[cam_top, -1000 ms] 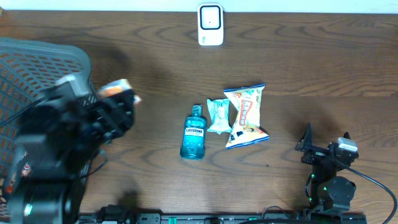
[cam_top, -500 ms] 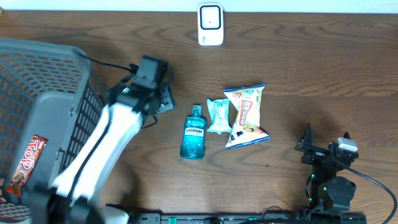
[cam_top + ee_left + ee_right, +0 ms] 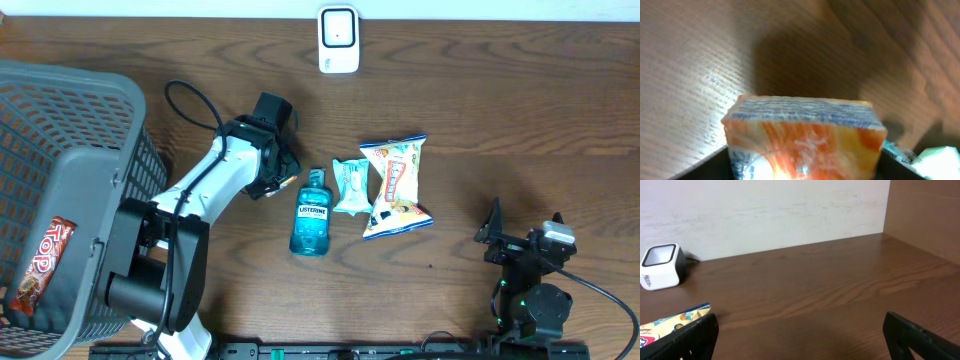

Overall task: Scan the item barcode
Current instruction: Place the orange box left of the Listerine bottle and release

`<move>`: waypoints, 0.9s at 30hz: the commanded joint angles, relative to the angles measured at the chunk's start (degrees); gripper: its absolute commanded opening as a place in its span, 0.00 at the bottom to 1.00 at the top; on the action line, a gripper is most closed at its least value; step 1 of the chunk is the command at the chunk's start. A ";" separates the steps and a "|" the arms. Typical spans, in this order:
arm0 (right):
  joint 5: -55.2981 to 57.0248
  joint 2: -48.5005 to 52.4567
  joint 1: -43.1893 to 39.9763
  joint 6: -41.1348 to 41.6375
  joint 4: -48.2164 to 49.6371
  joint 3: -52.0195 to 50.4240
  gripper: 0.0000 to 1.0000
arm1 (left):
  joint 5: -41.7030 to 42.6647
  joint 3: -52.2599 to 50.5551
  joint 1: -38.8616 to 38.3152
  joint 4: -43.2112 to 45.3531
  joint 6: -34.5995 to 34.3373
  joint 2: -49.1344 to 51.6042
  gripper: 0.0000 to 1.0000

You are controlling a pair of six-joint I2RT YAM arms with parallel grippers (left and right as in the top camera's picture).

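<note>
Overhead: My left hand (image 3: 278, 180) stands just left of the mouthwash bottle (image 3: 312, 212). Half a second ago it was higher on the table (image 3: 480, 100), and a second ago it was a blur over the basket (image 3: 70, 130). The orange packet showed beside the basket then. From above it is now hidden under the hand. Nothing else has shifted. My right hand (image 3: 524, 225) stays at the lower right, wide open and empty.

Count:
- one basket holding one red bar (image 3: 45, 262)
- one bottle
- one small teal packet (image 3: 351, 186)
- one snack bag (image 3: 395, 187)
- one white scanner (image 3: 338, 40) at the far edge
- two arms

Left wrist: The orange packet (image 3: 802, 135) fills the gap between my dark fingers (image 3: 700, 167). It is held partly open on that width, crimped blue-striped edge outward, with the table beyond. No barcode is readable here. The packet is well apart from the scanner.

Right wrist: Both fingers are spread at the frame corners with nothing between them. The scanner is far left, and one corner of the snack bag is at the lower left.
</note>
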 commanded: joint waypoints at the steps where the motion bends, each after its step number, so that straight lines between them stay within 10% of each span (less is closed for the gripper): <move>1: 0.66 -0.26 -0.46 0.83 -0.22 -0.07 0.99 | -3.43 0.85 -1.22 -1.29 -0.63 -2.62 0.91; 11: 0.66 -0.26 -0.46 0.85 -0.22 -0.07 0.99 | -7.23 8.79 -1.62 -6.12 13.77 -22.58 0.98; 18: 0.66 -0.26 -0.46 0.83 -0.22 -0.07 0.99 | -25.88 11.23 4.13 -7.23 23.34 -38.25 0.98; 27: 0.66 -0.26 -0.46 0.83 -0.22 -0.07 0.99 | -36.46 11.06 27.67 -22.64 -1.33 -43.08 0.98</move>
